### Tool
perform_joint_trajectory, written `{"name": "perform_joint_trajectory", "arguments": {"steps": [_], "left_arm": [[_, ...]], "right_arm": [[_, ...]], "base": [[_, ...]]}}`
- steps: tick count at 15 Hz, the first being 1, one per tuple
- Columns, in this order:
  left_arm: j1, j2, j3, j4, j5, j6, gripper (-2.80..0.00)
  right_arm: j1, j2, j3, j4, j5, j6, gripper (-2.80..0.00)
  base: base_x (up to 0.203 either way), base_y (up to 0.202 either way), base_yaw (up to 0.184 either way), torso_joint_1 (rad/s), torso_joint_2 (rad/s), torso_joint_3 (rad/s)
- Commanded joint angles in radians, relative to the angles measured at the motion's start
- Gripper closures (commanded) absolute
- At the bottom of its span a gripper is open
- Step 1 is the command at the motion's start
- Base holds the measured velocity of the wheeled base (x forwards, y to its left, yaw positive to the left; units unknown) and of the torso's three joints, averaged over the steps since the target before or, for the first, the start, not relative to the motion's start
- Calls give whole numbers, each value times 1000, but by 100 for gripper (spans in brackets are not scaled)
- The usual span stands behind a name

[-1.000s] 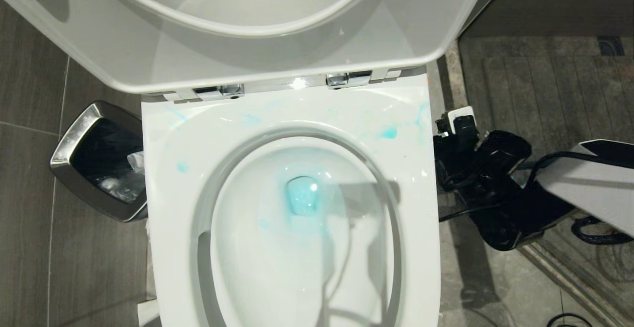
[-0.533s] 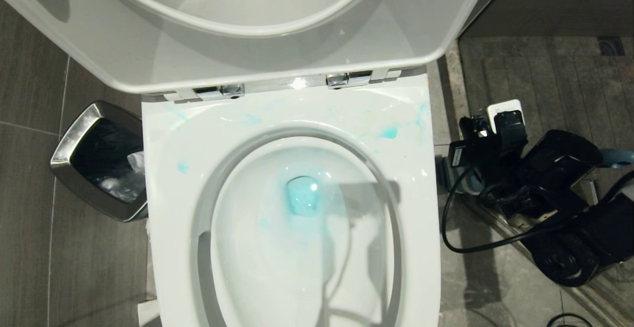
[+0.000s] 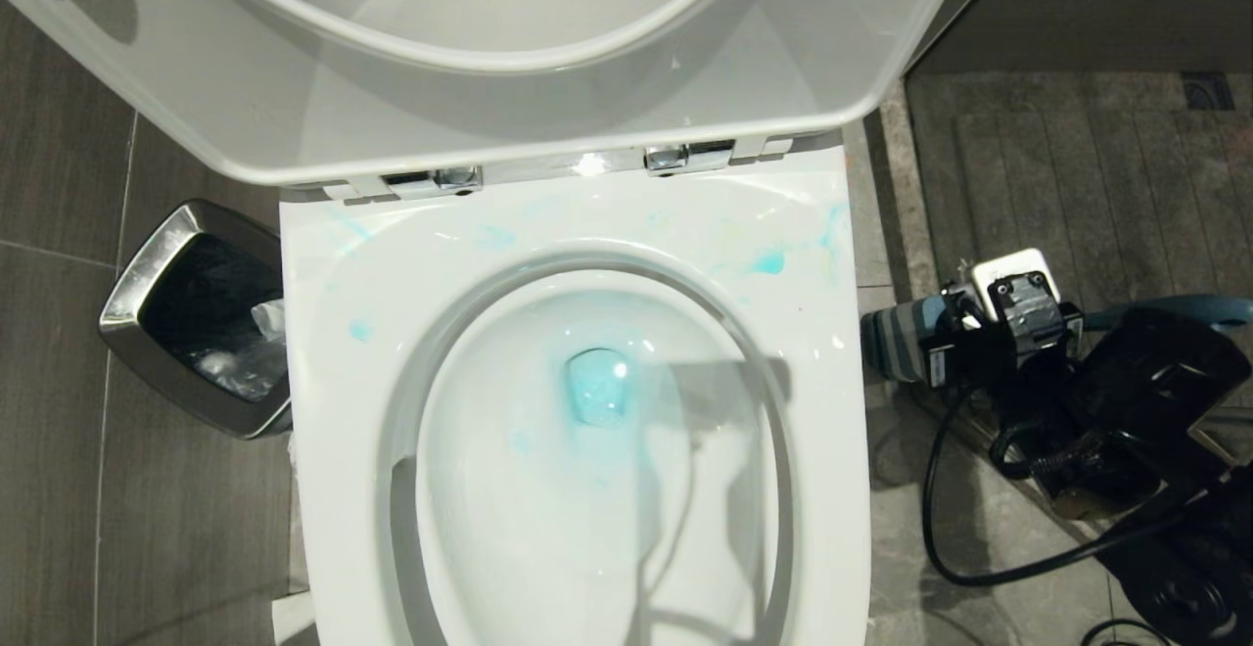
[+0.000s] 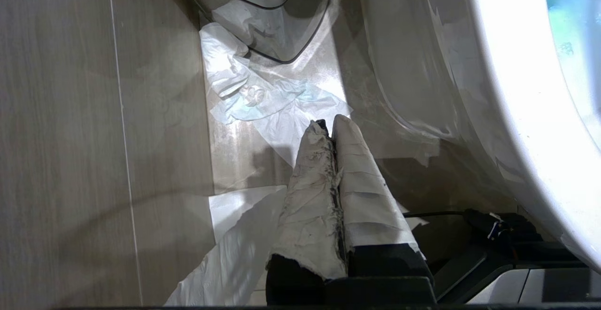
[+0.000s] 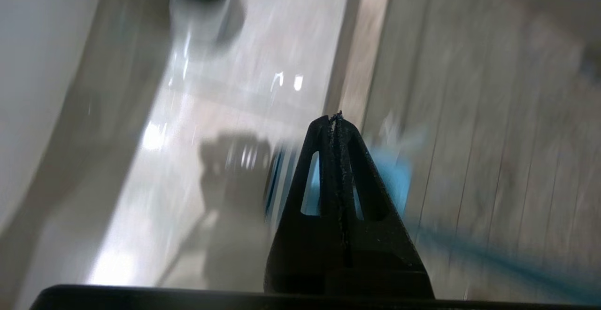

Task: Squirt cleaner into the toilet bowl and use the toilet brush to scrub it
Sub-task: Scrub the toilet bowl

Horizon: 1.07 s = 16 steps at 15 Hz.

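At the far left of the scene, a steel-rimmed black bin [image 3: 191, 318] stands on the grey floor tiles [image 3: 59, 431], just beside the toilet. Crumpled white paper [image 4: 263, 96] lies on the floor near the bin. The left gripper [image 4: 327, 124] hangs low over this paper, its cloth-wrapped fingers [image 4: 361, 178] pressed together and holding nothing. In the centre, the toilet bowl [image 3: 578, 411] has its seat and lid [image 3: 489, 59] raised. Blue cleaner tints the water in the drain [image 3: 597, 387]; blue smears mark the rim on the far side, the heaviest [image 3: 768, 261] toward the right. To the right of the bowl, the right gripper [image 5: 337, 117] is low over the floor, its black fingers shut tight with nothing between them. The toilet brush [image 3: 896, 338] sits just right of the bowl beside this gripper; its blue handle [image 3: 1175, 311] reaches rightward behind the arm. The cleaner bottle cannot be found in any view.
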Motion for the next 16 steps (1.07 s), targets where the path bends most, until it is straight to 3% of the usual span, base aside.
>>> {"name": "perform_joint_trajectory", "arguments": {"steps": [1,3,5,6,8,10,13,16], "left_arm": [[0,1,0,0,0,0,0],[0,1,0,0,1,0,0],[0,1,0,0,0,0,0],[0,1,0,0,0,0,0],[2,1,0,0,1,0,0],[0,1,0,0,0,0,0],[0,1,1,0,0,0,0],[0,1,0,0,0,0,0]], "right_arm": [[50,-7,127,-9,-39,2,0],[141,-10,170,-9,-53,78,0],[256,-10,214,-9,-62,249,0],[283,-7,235,-9,-102,357,0],[307,20,243,-9,-307,455,0],[314,43,235,-9,-469,487,0],[277,41,243,-9,-505,496,0],[161,38,250,-9,-486,500,0]], "base": [[0,0,0,0,0,0],[0,0,0,0,0,0],[0,0,0,0,0,0],[0,0,0,0,0,0],[0,0,0,0,0,0],[0,0,0,0,0,0],[0,0,0,0,0,0],[0,0,0,0,0,0]]}}
